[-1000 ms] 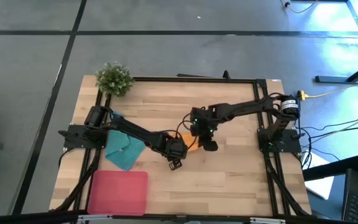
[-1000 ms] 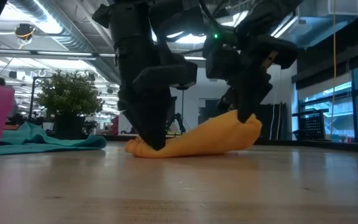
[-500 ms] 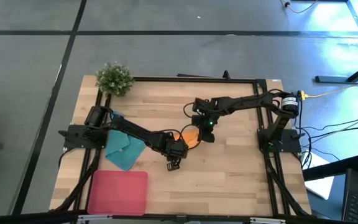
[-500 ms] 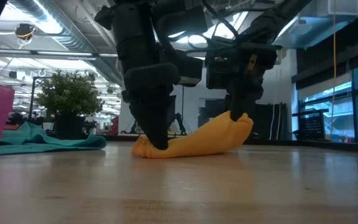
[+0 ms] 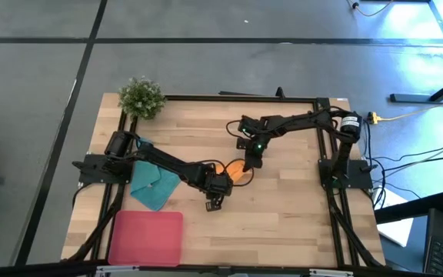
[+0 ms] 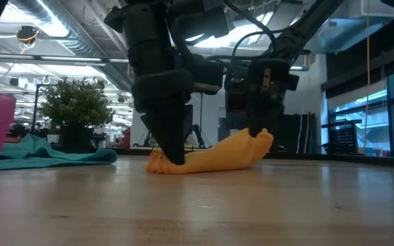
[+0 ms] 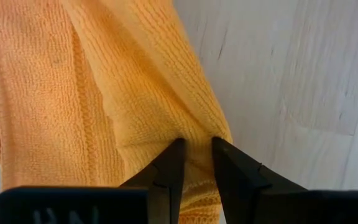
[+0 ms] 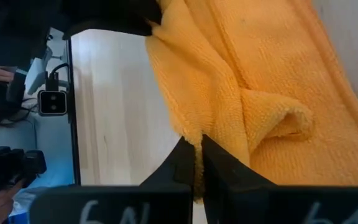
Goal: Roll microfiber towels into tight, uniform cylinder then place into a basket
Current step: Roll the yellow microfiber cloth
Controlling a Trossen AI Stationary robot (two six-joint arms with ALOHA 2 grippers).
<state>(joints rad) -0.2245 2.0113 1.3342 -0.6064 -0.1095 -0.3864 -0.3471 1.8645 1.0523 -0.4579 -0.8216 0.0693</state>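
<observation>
- Since a second ago the right gripper (image 5: 246, 164) has drawn back toward the far side of the table (image 5: 283, 208), and the raised end of the orange towel (image 5: 236, 169) has moved with it.
- In the low view that raised end now sits lower and nearer the other arm than before, so the orange towel looks shorter and more bunched.
- The left gripper (image 5: 216, 185) has stayed almost where it was, low at the middle of the table.
- The left gripper pinches one end of the orange towel; its wrist view shows the two fingers (image 7: 169, 165) close together with a fold of cloth between them.
- The right gripper is pressed together on an edge of the orange towel at the opposite end, holding it just off the wood.
- There are two towels: the orange one between the grippers, and a teal towel (image 5: 154, 185) lying crumpled and flat near the left arm's base.
- There are two arms, one basket and one potted plant (image 5: 141, 97).
- The pink basket (image 5: 147, 237) sits at the near left corner of the table, well apart from the orange towel, with nothing seen in it.
- The potted plant stands at the far left corner.
</observation>
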